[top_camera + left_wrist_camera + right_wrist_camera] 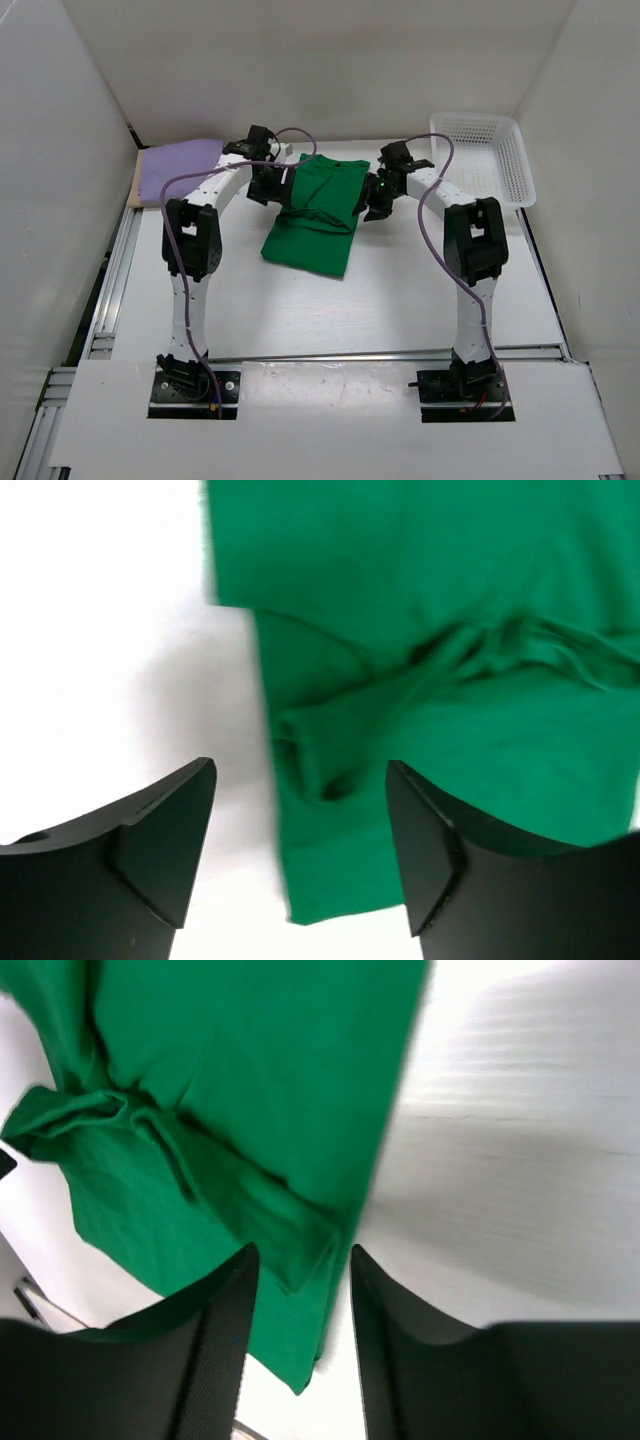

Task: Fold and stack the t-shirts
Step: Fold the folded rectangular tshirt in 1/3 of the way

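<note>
Green t-shirt point(312, 215) is lying half-folded beneath both arms; left gripper point(300, 772) and right gripper point(302, 1254) are hanging spread above its side edges. Its bunched middle is probably threatening to spring open unevenly.

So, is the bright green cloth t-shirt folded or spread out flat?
Partly folded: the bright green t-shirt lies in overlapping layers, bunched across its middle.

Green tee point(315, 215) rumpled, purple tee point(180, 165) flat
Green lies bunched mid-way, right between both sets of fingers point(150, 860); purple's well left of them.
</note>
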Controlling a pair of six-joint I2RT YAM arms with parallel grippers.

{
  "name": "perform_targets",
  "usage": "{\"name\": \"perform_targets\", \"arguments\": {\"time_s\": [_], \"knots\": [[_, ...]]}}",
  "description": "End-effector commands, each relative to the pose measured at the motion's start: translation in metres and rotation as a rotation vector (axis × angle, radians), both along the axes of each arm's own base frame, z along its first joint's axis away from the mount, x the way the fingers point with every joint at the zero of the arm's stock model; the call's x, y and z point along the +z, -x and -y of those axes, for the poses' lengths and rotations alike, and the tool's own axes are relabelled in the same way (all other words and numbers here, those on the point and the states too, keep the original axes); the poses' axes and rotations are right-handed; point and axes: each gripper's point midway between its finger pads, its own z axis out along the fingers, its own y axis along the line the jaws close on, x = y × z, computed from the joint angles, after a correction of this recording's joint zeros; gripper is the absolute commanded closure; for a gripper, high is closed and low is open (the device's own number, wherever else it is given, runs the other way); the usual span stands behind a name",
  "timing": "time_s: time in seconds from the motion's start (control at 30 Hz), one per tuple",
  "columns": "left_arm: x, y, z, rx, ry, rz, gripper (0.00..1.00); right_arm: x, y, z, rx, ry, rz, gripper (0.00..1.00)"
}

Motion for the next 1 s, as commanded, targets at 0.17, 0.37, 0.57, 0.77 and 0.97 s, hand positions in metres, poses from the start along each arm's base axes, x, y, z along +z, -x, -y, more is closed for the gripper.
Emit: {"name": "perform_targets", "arguments": {"time_s": [0.17,0.37,0.57,0.77,0.97], "knots": [[0.053,0.005,-0.059,0.124,-0.072,0.117,0.22,0.045,0.038,0.017,0.005,0.108,0.149,0.63],[0.019,0.067,-0.032,0.024,0.019,-0.047,0.37,0.042,0.063,-0.062,0.156,0.045,0.181,1.00],[-0.009,0.092,-0.031,0.006,-0.033,-0.097,0.36,0.018,0.054,-0.112,0.158,-0.052,0.110,1.00],[-0.038,0.097,-0.040,0.019,-0.085,-0.145,0.36,0.000,0.043,-0.125,0.130,-0.076,0.072,1.00],[-0.054,0.107,-0.039,0.006,-0.123,-0.183,0.36,-0.018,0.022,-0.115,-0.001,0.004,0.088,1.00]]}}
